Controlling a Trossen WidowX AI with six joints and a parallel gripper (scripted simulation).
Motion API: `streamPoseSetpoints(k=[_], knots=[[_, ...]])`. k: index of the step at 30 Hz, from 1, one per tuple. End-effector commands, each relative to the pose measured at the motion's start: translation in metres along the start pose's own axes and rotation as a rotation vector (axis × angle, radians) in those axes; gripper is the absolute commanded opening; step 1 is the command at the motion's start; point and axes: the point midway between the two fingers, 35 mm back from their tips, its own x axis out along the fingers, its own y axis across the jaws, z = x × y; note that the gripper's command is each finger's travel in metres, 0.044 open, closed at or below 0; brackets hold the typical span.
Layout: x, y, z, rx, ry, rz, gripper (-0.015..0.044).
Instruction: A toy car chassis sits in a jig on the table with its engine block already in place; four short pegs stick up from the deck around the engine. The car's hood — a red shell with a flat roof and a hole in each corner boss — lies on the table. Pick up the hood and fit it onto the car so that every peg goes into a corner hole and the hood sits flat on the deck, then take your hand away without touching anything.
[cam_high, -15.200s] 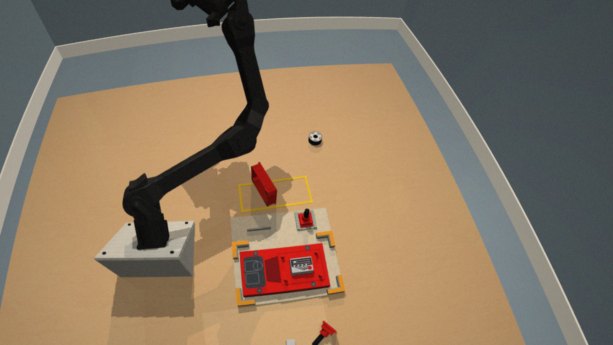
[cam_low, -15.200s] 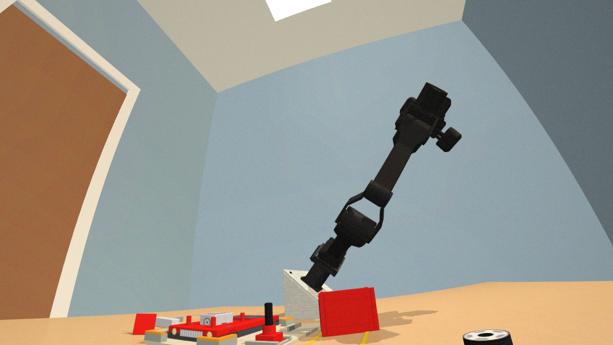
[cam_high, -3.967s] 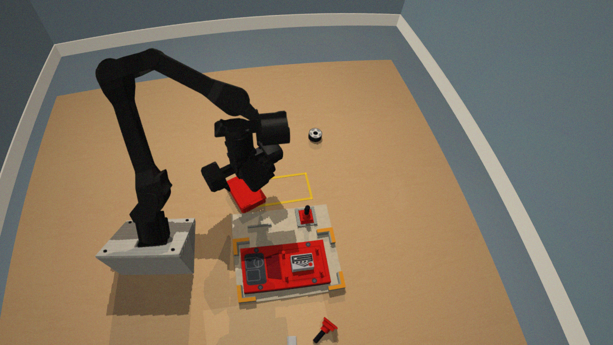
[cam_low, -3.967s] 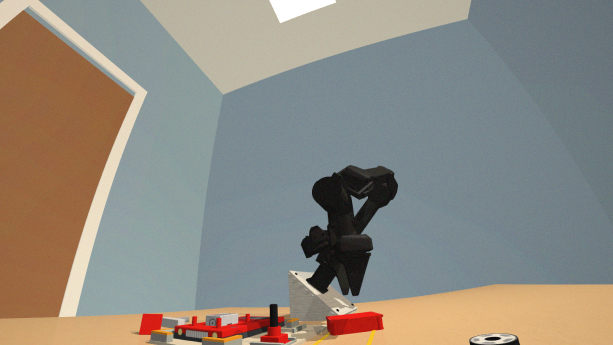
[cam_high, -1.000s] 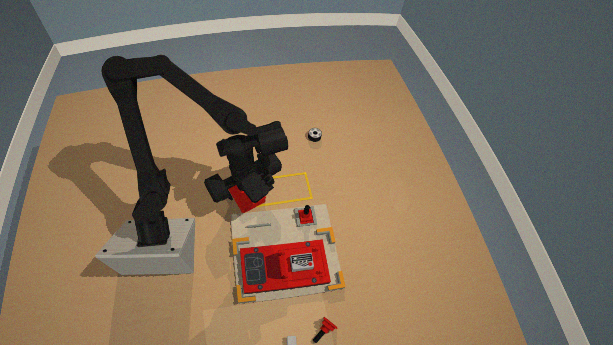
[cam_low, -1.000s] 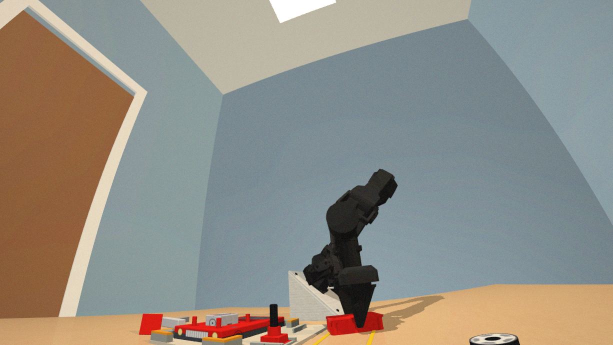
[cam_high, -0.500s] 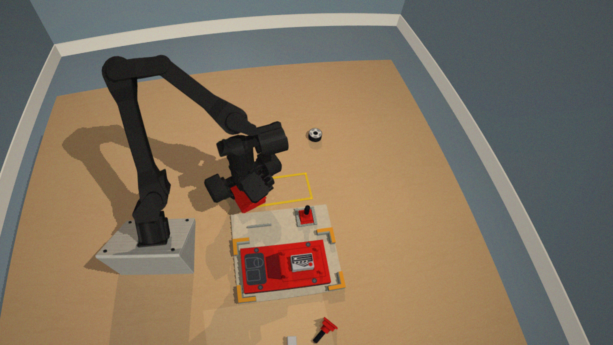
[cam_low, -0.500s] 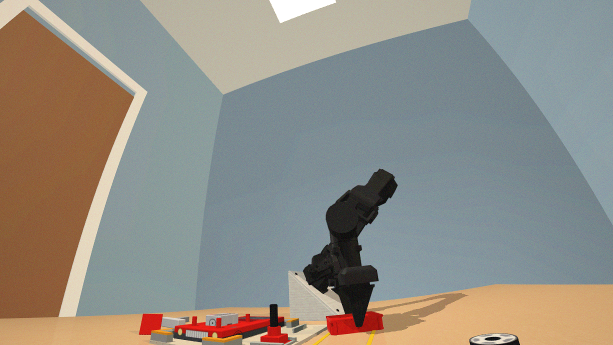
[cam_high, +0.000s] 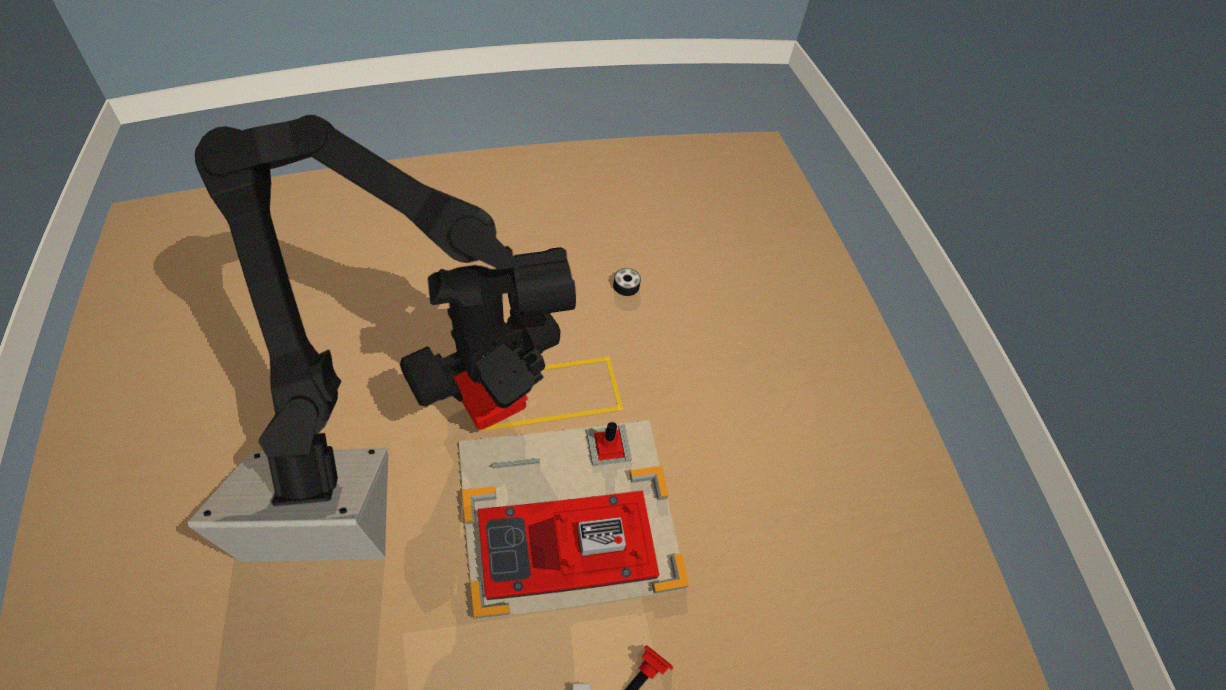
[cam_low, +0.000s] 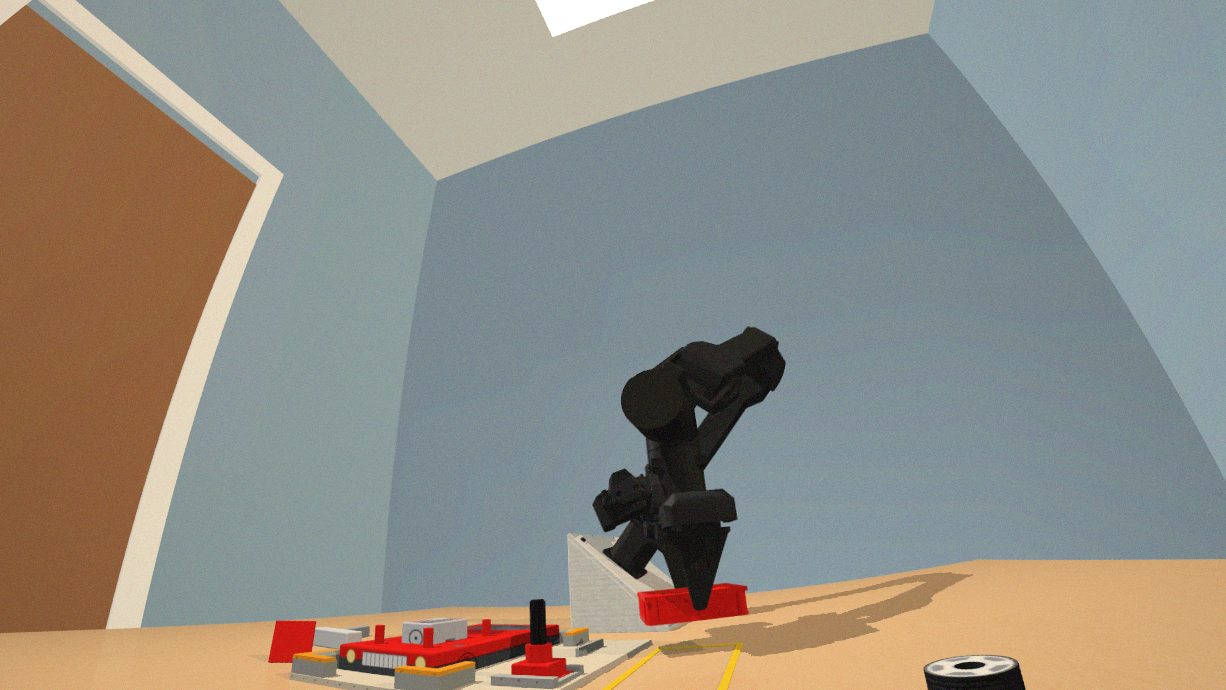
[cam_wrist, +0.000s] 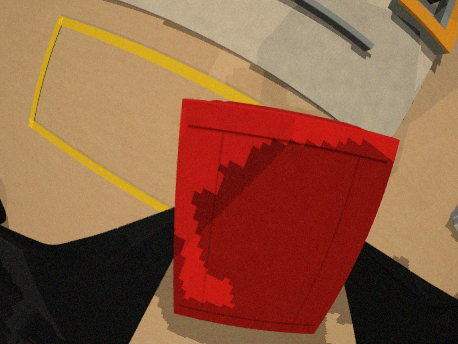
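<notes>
The red hood (cam_high: 478, 408) (cam_low: 660, 606) (cam_wrist: 285, 215) is roof up between the fingers, a little above the table beside the yellow outline's left end. My gripper (cam_low: 698, 595) (cam_wrist: 266, 232) is shut on its two opposite sides. In the top view the arm hides the fingertips and part of the hood. The red chassis (cam_high: 549, 584) (cam_low: 506, 640) sits in the jig (cam_high: 566, 469) (cam_wrist: 325, 65), with the grey engine block (cam_high: 602, 535) (cam_low: 437, 631) on its deck. Short red pegs (cam_high: 561, 516) (cam_low: 380, 633) stand around the engine. The hood's corner holes are hidden.
A red-based black post (cam_high: 609, 444) (cam_low: 537, 621) stands upright at the jig's back right. A low grey bar (cam_high: 514, 463) (cam_wrist: 336, 25) lies on the jig plate. A wheel (cam_high: 627, 281) (cam_low: 972, 666) lies behind the yellow outline (cam_high: 615, 383). Another red-and-black part (cam_high: 654, 660) lies in front.
</notes>
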Motion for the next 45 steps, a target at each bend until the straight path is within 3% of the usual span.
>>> streamPoseSetpoints(k=[1, 16, 23, 45], knots=[[-0.019, 0.004, -0.002, -0.013, -0.001, 0.019, 0.0], [-0.064, 0.003, -0.002, -0.013, -0.002, 0.017, 0.0], [-0.062, 0.002, 0.001, -0.016, -0.006, 0.01, 0.0], [-0.074, 0.03, 0.073, -0.349, -0.043, -0.007, 0.0]])
